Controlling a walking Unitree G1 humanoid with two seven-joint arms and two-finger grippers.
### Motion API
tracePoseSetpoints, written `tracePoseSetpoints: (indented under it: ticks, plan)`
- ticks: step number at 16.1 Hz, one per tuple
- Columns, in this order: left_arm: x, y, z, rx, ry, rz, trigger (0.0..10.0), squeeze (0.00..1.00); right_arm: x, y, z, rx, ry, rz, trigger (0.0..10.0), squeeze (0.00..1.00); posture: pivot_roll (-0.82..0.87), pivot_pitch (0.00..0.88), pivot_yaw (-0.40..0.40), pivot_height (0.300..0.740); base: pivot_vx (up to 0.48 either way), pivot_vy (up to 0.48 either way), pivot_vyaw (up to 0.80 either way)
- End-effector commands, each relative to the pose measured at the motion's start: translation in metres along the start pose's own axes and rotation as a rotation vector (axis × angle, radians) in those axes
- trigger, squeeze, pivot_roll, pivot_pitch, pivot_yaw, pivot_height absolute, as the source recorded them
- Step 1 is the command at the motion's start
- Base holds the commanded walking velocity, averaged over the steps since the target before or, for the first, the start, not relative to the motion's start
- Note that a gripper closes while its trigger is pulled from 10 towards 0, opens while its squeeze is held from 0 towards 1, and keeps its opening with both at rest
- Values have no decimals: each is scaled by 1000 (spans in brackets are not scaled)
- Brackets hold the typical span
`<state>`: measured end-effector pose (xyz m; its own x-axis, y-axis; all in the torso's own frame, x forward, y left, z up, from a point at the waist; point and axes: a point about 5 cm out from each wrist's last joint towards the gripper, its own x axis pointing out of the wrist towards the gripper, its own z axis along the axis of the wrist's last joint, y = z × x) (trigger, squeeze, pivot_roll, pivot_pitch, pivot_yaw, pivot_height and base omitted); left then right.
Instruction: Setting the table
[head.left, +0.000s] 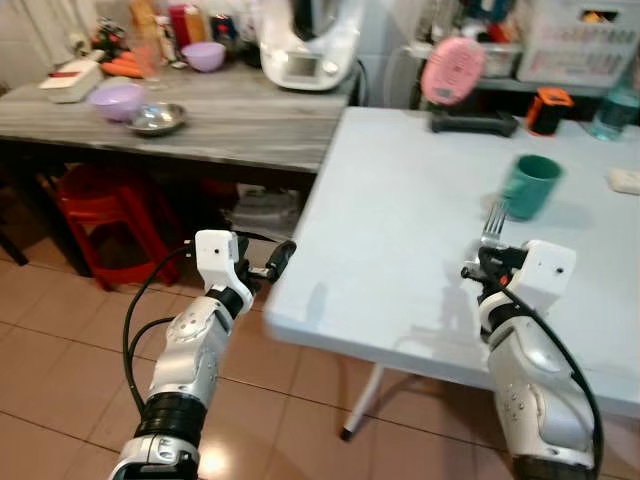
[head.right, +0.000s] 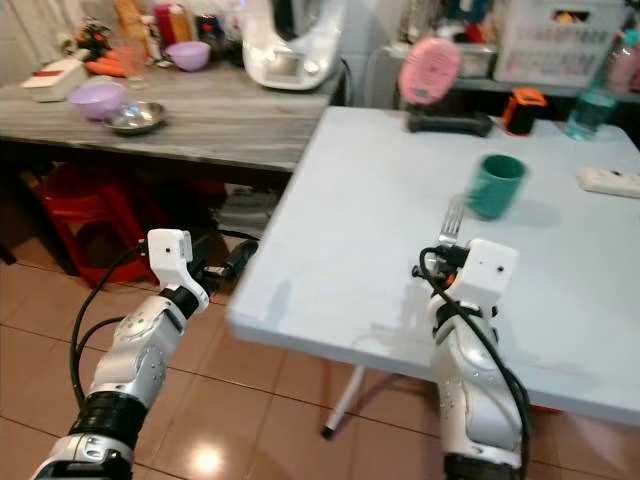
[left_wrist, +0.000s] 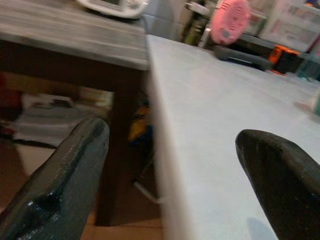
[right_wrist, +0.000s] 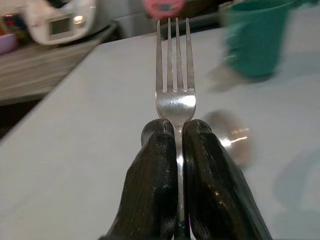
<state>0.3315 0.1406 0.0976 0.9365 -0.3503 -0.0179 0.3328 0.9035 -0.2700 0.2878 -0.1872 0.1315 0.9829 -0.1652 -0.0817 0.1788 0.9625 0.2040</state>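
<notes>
A: Gripping a shiny silver metal fork (right_wrist: 175, 95), the right gripper (right_wrist: 179, 131) has its two black fingers (right_wrist: 150, 195) pressed together on the handle, just under the fork's neck, with the four tines pointing forward.

B: Where is the fork, relative to the table?

A: It is held over the pale blue-white rectangular table (head.left: 400, 230), above the part near the front edge. It does not touch the surface. The tines point toward a teal green mug (head.left: 530, 185) that stands further back on the same table, apart from the fork.

B: And the other arm?

A: The left gripper (head.left: 270, 265) sits at the table's near left corner, by the edge. In its wrist view the black fingers (left_wrist: 65, 185) stand wide apart with nothing between them.

B: What else is around?

A: Behind the mug, a round pink object (head.left: 452, 70) on a black base stands at the table's far edge. To the left, a grey wood-grain counter (head.left: 240, 125) carries a lilac plastic bowl (head.left: 118, 100), a small steel dish (head.left: 157, 119) and a white kitchen appliance (head.left: 305, 45). A red plastic stool (head.left: 105, 215) stands under it.
</notes>
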Motion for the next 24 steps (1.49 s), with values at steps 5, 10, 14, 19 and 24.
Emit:
tracePoseSetpoints:
  ticks: [5,10,14,19,24]
  plan:
    - [-1,6,3,-1,1,16,10000,0,-1,7,1,3,-19,27,10000,0,-58,0,47,740,0,360,0]
    - [2,3,3,-9,-3,14,10000,0,-2,3,3,-9,-30,15,10000,0,-73,0,49,740,0,371,0]
    - [3,2,3,-13,-4,15,10000,0,-3,3,4,-18,-41,17,10000,0,-74,0,49,740,0,401,0]
    - [4,1,2,-14,-4,14,10000,0,-2,3,4,-19,-43,18,10000,0,-74,0,48,740,0,416,0]
    - [4,0,1,-10,0,13,10000,0,-2,6,2,-16,-40,30,10000,0,-68,0,45,740,0,425,0]
